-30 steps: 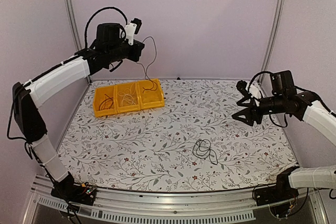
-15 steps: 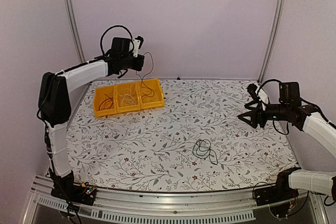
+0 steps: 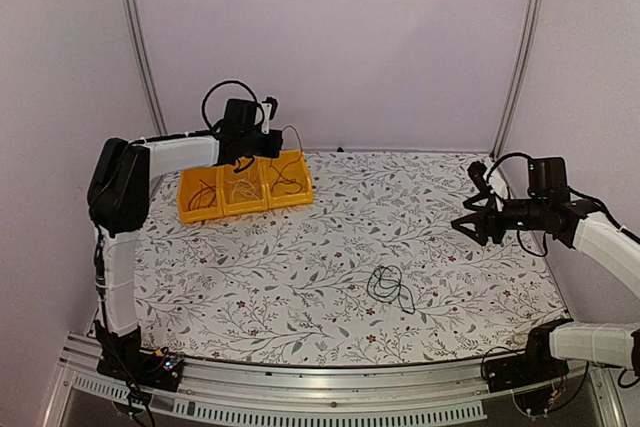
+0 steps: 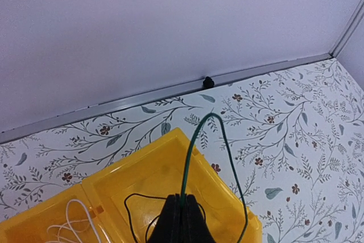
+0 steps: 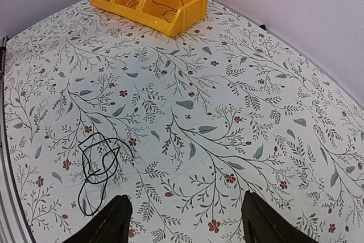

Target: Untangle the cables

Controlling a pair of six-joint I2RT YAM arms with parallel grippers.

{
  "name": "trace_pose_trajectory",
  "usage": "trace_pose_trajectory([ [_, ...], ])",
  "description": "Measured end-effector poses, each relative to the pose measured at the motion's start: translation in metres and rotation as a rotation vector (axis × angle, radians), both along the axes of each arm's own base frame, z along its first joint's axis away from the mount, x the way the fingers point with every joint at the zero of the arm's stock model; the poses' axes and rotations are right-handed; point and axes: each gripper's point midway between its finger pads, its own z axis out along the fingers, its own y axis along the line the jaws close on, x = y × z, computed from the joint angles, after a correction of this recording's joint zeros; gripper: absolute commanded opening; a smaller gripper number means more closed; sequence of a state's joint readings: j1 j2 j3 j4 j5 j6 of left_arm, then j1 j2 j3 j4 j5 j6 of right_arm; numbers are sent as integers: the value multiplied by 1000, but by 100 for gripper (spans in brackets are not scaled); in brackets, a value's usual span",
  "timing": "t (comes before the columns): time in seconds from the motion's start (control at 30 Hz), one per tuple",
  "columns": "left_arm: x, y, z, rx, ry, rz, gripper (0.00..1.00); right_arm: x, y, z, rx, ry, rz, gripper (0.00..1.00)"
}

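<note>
My left gripper (image 3: 268,137) (image 4: 182,198) is shut on a thin dark green cable (image 4: 196,140) that loops up from the jaws and falls back into the right compartment of the yellow bin (image 3: 245,187) (image 4: 165,169). It hangs just above that compartment. A black cable (image 4: 133,200) lies in the same compartment, and a whitish cable (image 4: 71,226) in the middle one. A loose black cable tangle (image 3: 390,287) (image 5: 99,160) lies on the table near the middle front. My right gripper (image 3: 470,225) (image 5: 185,220) is open and empty, above the table's right side.
The yellow bin has three compartments and stands at the back left; a black cable (image 3: 203,197) lies in its left one. A small black knob (image 4: 209,82) sits at the back wall rail. Metal frame posts (image 3: 520,47) stand at the back corners.
My left gripper has come down and right from high above to just over the bin's right compartment, lowering the cable into it. My right gripper has dropped a little and moved slightly right.
</note>
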State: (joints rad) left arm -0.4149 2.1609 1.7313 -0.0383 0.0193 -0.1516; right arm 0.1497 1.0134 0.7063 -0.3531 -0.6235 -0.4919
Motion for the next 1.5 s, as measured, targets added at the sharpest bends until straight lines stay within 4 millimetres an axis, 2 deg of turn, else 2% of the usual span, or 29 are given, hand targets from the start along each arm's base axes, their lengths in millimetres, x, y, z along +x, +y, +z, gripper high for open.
trace_pose_trajectory([
  [0.13,-9,-1,-27,-27,61,-4,0,2,0,-4,-3,13,1,70],
  [0.37,-6,-3,-51,-61,104,18,0,3,1,-10,-6,30,5,71],
  [0.57,-1,16,-76,-29,179,147,0,2,1,-10,-4,31,9,71],
  [0.83,2,46,-80,-1,189,272,0,2,2,-11,-2,35,17,71],
  [1.0,1,55,-70,9,177,304,0,2,3,-12,-6,35,20,71],
  [1.13,0,50,-68,-2,187,277,0,2,3,-12,-8,34,22,71],
  [1.3,10,30,-66,-33,192,219,0,2,2,-13,-9,37,22,71],
  [1.5,4,17,-92,-21,243,186,0,2,2,-14,-9,38,23,71],
])
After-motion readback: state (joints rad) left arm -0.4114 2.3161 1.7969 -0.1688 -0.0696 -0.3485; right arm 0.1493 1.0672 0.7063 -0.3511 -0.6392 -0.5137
